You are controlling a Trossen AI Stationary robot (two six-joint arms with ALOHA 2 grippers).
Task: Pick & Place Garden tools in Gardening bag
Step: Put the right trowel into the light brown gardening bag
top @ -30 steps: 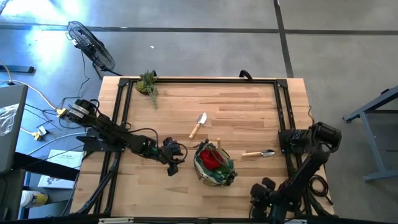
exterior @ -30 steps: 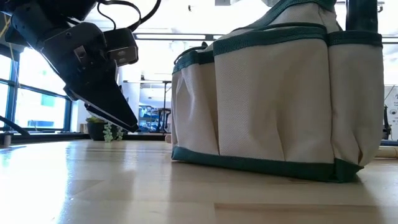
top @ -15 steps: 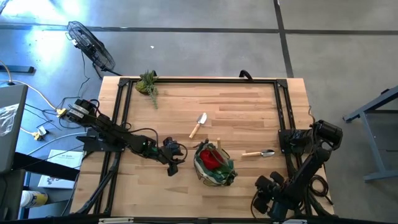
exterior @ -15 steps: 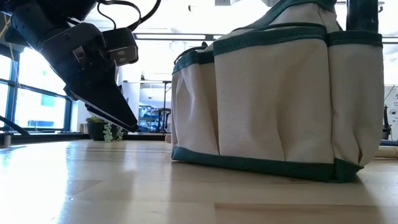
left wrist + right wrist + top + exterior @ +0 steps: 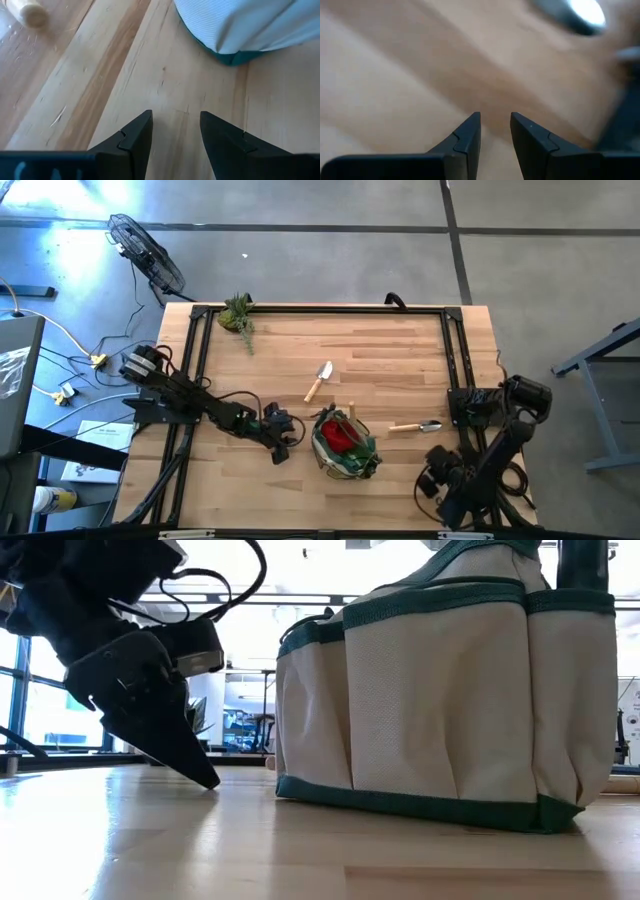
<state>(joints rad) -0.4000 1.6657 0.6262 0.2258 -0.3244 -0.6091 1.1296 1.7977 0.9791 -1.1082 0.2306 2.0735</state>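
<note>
Wooden tabletop carries the bag near its front middle, something red showing inside. One trowel lies just behind the bag, another to its right. Left gripper tilts down beside the bag's left side, tips at the wood, fingers parted and empty. Right gripper hovers low at the front right corner, fingers slightly apart, empty. No legible writing.

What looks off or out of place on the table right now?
Nothing spilled or damaged. Two wooden-handled tools are not yet in the gardening bag: one trowel lies mid-table, another to the bag's right. The left gripper is open, tips low at the bare tabletop beside the bag, holding nothing.
</note>
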